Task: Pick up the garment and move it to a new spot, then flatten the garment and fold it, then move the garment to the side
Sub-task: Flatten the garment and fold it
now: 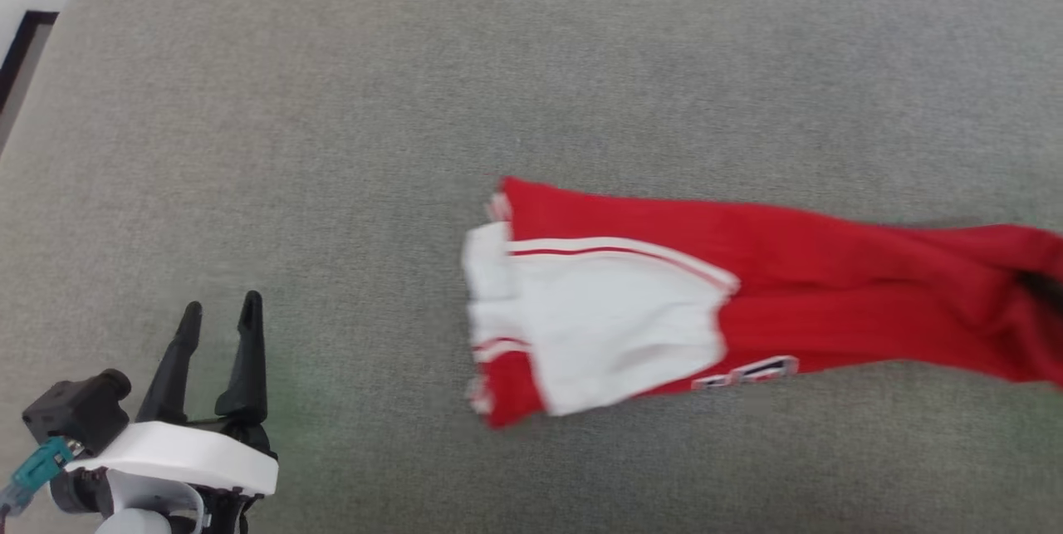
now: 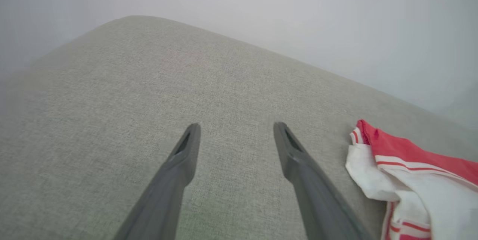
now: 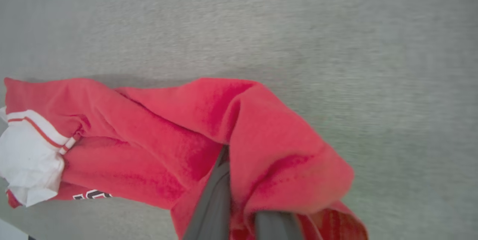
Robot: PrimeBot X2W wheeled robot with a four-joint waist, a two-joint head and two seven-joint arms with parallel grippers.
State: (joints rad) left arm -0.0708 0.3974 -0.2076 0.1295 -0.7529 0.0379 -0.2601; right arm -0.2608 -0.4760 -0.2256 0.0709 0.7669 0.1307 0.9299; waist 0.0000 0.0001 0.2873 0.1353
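Here, right end effector (image 3: 242, 191) low, pinching garment (image 3: 157, 139)

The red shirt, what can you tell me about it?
The garment is a soft red jersey T-shirt with a white sleeve, red-and-white striped trim and a partly hidden black-and-white print. It lies bunched and stretched lengthwise on the grey fabric surface, its red end wrapped around the shut right gripper.

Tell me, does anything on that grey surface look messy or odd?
The garment is bunched into a long, rumpled strip rather than lying flat, a white sleeve folded across the red. The right end effector pinches one end, cloth draped over it.
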